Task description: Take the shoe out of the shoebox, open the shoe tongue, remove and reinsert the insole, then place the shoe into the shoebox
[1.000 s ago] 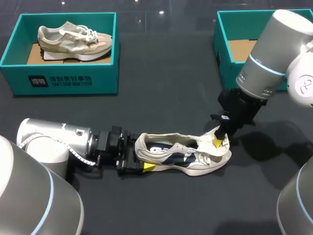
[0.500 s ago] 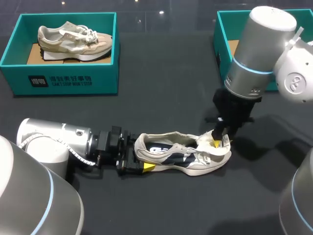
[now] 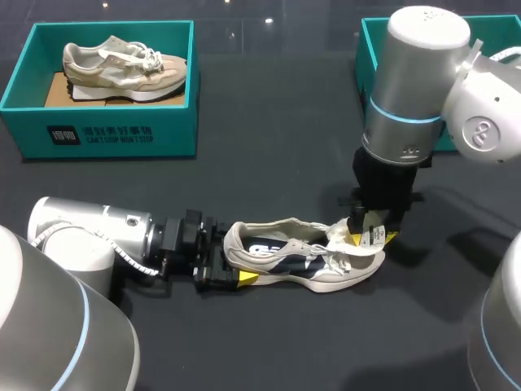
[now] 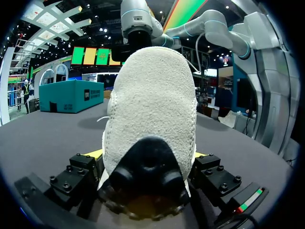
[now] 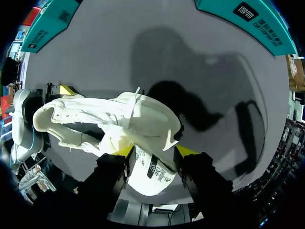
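Two firm grips: my left gripper (image 3: 234,265) pinches the fuzzy rounded heel (image 4: 150,95) of the cream shoe (image 3: 297,261) at lower centre, my right gripper (image 3: 373,238) its floppy labelled tongue (image 5: 150,169).

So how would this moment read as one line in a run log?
step: open tongue | left end effector: shut on shoe heel | right end effector: shut on tongue | shoe: on table

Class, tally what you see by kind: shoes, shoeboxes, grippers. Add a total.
Shoes: 2 (boxed shoe, shoe on the table)
Shoeboxes: 2 (left shoebox, right shoebox)
Grippers: 2 (left gripper, right gripper)
Total: 6
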Action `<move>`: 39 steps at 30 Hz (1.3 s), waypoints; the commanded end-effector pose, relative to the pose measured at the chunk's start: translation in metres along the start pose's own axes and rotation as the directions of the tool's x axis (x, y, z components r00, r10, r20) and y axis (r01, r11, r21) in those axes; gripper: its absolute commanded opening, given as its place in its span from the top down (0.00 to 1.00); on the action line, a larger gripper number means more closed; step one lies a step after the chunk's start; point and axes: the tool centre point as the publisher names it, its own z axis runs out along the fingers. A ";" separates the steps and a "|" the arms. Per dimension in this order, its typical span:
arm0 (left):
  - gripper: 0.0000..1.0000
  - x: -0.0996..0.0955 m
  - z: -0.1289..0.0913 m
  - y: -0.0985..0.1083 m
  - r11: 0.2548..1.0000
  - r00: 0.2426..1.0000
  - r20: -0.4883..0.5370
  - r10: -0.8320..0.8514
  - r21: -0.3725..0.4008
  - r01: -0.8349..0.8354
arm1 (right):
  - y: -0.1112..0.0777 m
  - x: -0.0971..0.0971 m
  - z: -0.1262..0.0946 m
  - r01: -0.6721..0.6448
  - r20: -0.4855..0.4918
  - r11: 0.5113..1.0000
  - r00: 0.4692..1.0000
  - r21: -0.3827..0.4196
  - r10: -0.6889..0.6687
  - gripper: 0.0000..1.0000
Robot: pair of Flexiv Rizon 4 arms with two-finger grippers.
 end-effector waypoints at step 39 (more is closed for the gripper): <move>1.00 0.000 -0.001 0.001 1.000 1.000 0.001 0.000 0.000 0.000 | -0.009 0.026 -0.116 0.256 0.289 0.961 0.932 -0.101 -0.218 0.42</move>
